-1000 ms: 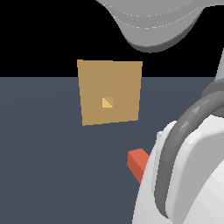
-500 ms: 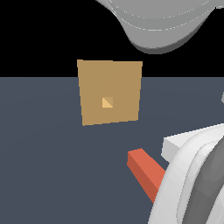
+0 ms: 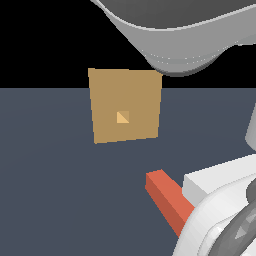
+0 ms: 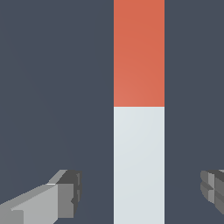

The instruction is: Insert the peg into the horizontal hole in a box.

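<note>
The tan-brown box [image 3: 125, 105] stands on the dark floor in the exterior view, its face turned toward the camera, with the small lighter hole [image 3: 123, 117] at its centre. The peg [image 3: 167, 197] lies flat nearer the camera, toward the exterior view's right; only its orange-red half shows there, the rest hidden behind the white arm. The wrist view shows the peg [image 4: 139, 109] from above, orange-red half and white-grey half. My gripper [image 4: 140, 192] is open and straddles the white-grey half, its fingers [image 4: 70, 194] well apart from the peg's sides.
The arm's large white and grey body [image 3: 225, 215] fills the exterior view's lower right, and another part of it [image 3: 180, 35] hangs across the top. The dark blue-grey floor [image 3: 50, 190] spreads around the box and peg.
The arm's body has shifted toward the exterior view's right, uncovering more of the peg's orange-red half. The box and peg have stayed put.
</note>
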Robot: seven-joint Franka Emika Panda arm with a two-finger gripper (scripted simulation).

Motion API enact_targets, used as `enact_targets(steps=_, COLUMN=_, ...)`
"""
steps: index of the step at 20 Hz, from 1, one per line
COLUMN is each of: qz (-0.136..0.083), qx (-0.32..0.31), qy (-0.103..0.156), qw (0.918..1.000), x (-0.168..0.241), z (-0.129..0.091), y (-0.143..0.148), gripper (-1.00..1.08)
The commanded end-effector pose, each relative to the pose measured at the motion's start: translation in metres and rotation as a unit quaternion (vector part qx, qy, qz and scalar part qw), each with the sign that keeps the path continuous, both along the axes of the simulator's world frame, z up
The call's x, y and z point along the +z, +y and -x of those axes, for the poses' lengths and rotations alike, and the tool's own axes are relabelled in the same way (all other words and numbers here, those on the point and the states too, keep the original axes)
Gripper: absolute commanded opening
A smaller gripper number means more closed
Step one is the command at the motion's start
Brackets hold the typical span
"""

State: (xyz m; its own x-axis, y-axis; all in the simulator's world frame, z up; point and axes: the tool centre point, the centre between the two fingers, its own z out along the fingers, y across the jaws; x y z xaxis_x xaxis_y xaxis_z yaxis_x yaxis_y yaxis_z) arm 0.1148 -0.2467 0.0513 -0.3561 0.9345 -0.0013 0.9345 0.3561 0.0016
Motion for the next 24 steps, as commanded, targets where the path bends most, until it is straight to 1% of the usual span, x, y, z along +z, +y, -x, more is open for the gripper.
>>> enact_targets(steps=1, qz=0.0, qx=0.0, qy=0.001, qw=1.0, x=-0.015, z=0.001, y=0.0, gripper=1.0)
enact_targets(steps=6, qz=0.0, qx=0.0, qy=0.001, qw=1.0, x=-0.034, z=0.001, y=0.001, gripper=1.0)
enact_targets(steps=11, qz=0.0, qx=0.0, qy=0.001, qw=1.0, x=-0.033, z=0.0, y=0.0, gripper=1.0)
enact_targets(steps=12, qz=0.0, qx=0.0, qy=0.001, qw=1.0, x=-0.033, z=0.0, y=0.0, gripper=-1.0)
enact_targets(steps=24, qz=0.0, qx=0.0, qy=0.001, qw=1.0, x=-0.033, z=0.001, y=0.001, gripper=-1.0)
